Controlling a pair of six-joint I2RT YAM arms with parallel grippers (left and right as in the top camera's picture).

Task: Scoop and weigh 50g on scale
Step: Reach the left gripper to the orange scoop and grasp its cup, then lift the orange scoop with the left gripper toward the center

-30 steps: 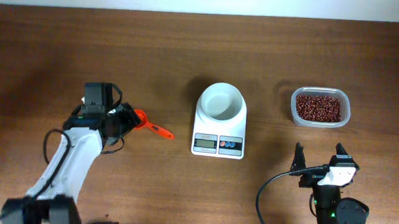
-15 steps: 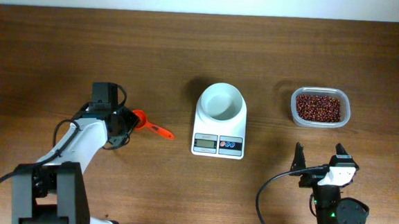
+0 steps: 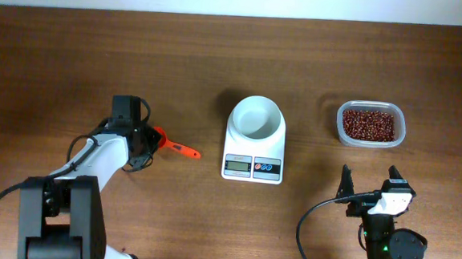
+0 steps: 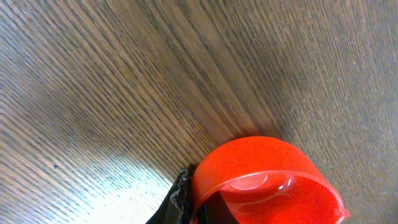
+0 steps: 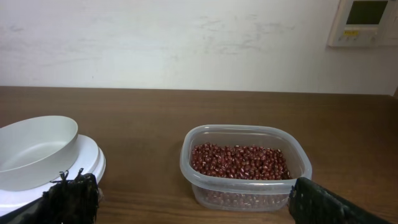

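I see clear tub (image 5: 246, 181) at right of wooden counter (image 3: 219, 56). Orange scoop (image 3: 180, 149) left of centre, handle pointing right. White wall (image 5: 186, 37) behind counter, panel (image 5: 365, 22) mounted upper right.

glossy plastic scoop (image 4: 261, 177), white plastic scale (image 3: 254, 149), matt wood table (image 3: 219, 56).

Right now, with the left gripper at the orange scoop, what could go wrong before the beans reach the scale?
1. The left gripper seems shut on the scoop at its bowl end, not on the handle. The gripper may get in the way of scooping, or the scoop may twist.
2. The beans sit in the tub on the far side of the scale. A long reach across could bump the scale or spill beans.
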